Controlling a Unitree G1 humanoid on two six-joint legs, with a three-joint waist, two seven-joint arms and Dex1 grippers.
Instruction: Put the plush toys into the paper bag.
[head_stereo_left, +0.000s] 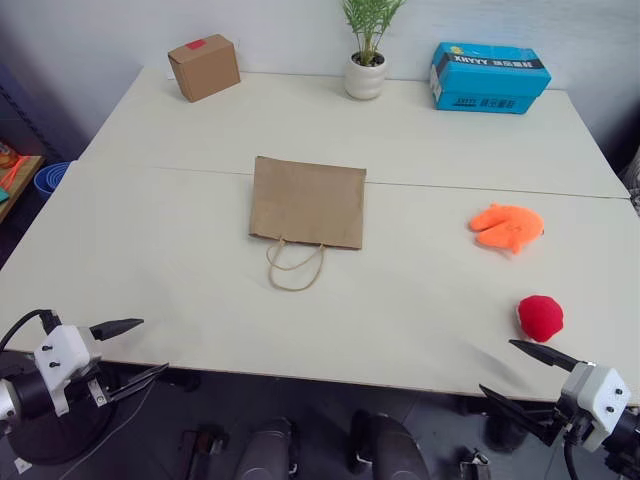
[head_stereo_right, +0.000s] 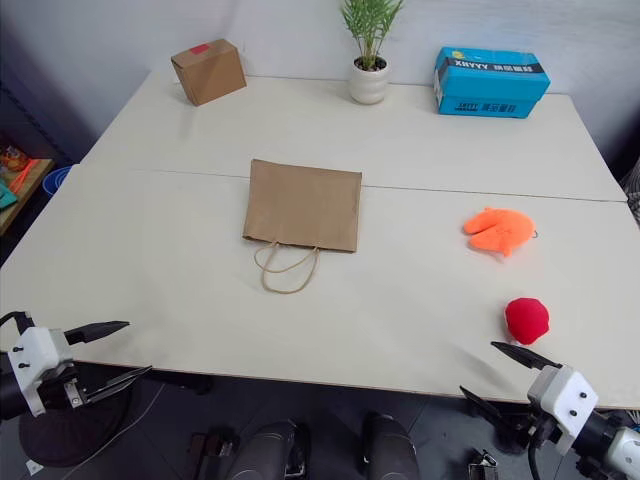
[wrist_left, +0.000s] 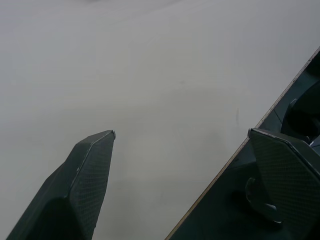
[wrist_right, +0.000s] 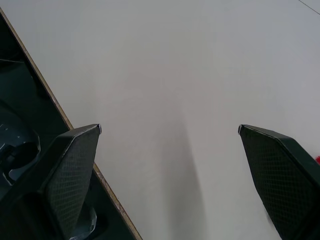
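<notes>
Toys lie on desk (head_stereo_left: 200, 300). Both claws, left claw (head_stereo_left: 135, 352) and right claw (head_stereo_left: 515, 372), open, empty. Right claw should pinch red ball (head_stereo_left: 540, 317) softly, then carry to paper bag (head_stereo_left: 307, 202).

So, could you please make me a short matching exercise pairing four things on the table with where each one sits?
Things:
1. paper bag
2. red ball
3. plant
4. cardboard box

Places:
A. far left corner
B. middle of the table
C. near the right gripper
D. far edge, between the two boxes

Pairs: 1-B, 2-C, 3-D, 4-A
</notes>
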